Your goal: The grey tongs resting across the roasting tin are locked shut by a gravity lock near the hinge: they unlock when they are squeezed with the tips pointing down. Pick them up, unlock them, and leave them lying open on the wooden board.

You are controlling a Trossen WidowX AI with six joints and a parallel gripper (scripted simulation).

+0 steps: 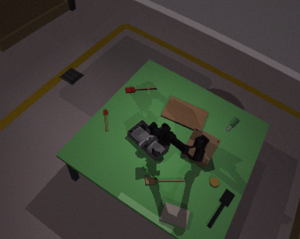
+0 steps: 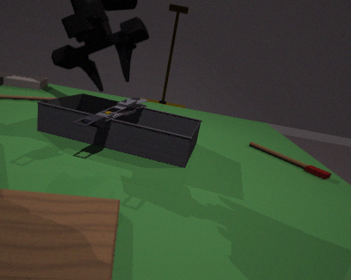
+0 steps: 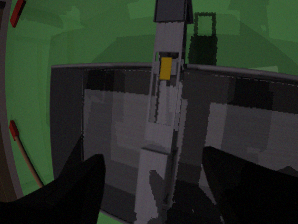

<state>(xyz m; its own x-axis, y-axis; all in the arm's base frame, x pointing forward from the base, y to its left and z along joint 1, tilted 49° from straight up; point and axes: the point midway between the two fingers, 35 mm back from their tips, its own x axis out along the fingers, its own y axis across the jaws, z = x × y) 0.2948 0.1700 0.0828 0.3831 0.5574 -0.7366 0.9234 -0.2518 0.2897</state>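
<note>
Taking the roasting tin [image 1: 146,142] as the landmark on the green table [image 1: 95,158]: well to its left lies a small red-headed spatula [image 1: 105,119], and up-left of it a second red spatula [image 1: 134,89]. The dark tin holds the grey tongs [image 2: 113,112], which rest across both long walls, shut, with a yellow lock piece near one end [image 3: 166,68]. Directly above the tin hangs the hand [image 2: 112,75], open, its two dark fingers [image 2: 126,62] pointing down on either side of the tongs and clear of them, gripping nothing. Up and right of the tin lies the wooden board [image 1: 185,113], bare. Right of the tin, the arm's base plate [image 1: 215,142] sits on the table. Below the tin lies a wooden spoon [image 1: 165,181].
</note>
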